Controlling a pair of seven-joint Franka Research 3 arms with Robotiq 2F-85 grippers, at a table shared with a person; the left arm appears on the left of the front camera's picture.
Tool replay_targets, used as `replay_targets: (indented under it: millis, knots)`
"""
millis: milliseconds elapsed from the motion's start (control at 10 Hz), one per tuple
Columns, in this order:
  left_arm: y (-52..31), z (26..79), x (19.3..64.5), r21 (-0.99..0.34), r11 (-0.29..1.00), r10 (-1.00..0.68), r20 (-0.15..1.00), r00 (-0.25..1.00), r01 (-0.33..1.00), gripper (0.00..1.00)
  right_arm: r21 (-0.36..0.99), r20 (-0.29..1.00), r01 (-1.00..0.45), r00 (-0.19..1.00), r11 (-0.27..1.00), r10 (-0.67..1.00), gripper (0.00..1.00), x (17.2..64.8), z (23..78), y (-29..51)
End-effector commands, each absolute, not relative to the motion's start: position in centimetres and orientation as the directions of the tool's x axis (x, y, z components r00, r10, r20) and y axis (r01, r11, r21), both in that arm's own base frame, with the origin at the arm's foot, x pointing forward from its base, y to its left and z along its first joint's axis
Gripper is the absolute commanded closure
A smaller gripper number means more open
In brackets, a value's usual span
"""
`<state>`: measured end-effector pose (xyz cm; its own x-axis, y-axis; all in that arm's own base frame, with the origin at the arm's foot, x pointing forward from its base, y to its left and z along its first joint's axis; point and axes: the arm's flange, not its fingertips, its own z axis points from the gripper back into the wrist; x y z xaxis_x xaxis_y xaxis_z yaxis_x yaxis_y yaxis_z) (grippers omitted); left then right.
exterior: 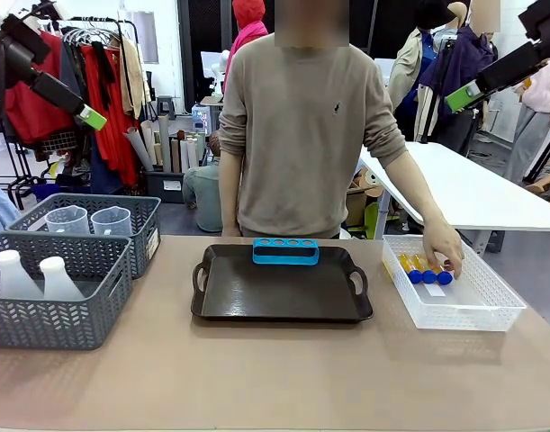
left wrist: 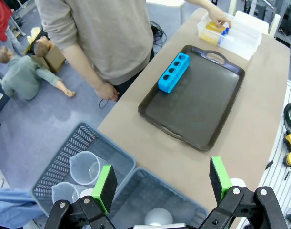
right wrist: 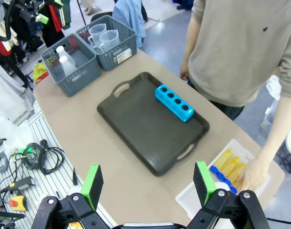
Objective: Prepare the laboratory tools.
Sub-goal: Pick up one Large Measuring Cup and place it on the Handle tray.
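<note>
Front view: blue rack [exterior: 285, 251] stood empty at the far edge of the black tray [exterior: 284, 301], mid-table. Amber tubes [exterior: 425, 267] are laid side by side in the clear bin [exterior: 491, 310] at the right, with a person's hand [exterior: 444, 245] resting on them. Two beakers [exterior: 67, 219] are kept in the far grey basket [exterior: 141, 236] at the left, two flasks [exterior: 57, 277] in the near grey basket [exterior: 49, 319]. Risk, as judged: a reach into the bin could meet the hand, and the round tubes could be rolled or squeezed out of the pads. The light flasks could be tipped against a basket wall.

Left wrist view: left gripper [left wrist: 163, 183] released, pads spread wide, nothing between them. It is hung above the two baskets — beakers and a flask top just below, rack and tubes well apart, far across the table.

Right wrist view: right gripper [right wrist: 147, 183] likewise spread and empty, hung over the near table edge. The tubes lie near, just beyond it in the bin; the rack is farther off on the tray.
</note>
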<state>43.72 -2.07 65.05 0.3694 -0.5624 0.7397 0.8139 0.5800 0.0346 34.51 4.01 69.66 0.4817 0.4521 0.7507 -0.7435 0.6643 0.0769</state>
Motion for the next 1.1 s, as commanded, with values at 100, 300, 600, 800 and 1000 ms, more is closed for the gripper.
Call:
replay_targets:
  millis: [100,300,600,800,1000]
  knots:
    - [-1.99,64.95,43.74,0.030,0.577,-0.561,0.742,0.368,0.816,0.00,0.077,0.753,-0.744,0.480,0.664,0.450,0.00,34.48,69.72,3.94]
    - [-1.99,64.95,43.74,0.030,0.577,-0.561,0.742,0.368,0.816,0.00,0.077,0.753,-0.744,0.480,0.664,0.450,0.00,34.48,69.72,3.94]
    - [-1.99,64.95,43.74,0.030,0.577,-0.561,0.742,0.368,0.816,0.00,0.077,0.753,-0.744,0.480,0.664,0.450,0.00,34.48,69.72,3.94]
    - [-1.83,65.51,43.76,0.032,0.574,-0.584,0.717,0.381,0.818,0.00,0.077,0.753,-0.744,0.480,0.664,0.450,0.00,34.48,69.72,3.94]
    - [-1.39,65.95,44.52,0.034,0.557,-0.603,0.703,0.376,0.830,0.00,0.077,0.753,-0.744,0.480,0.664,0.450,0.00,34.48,69.72,3.94]
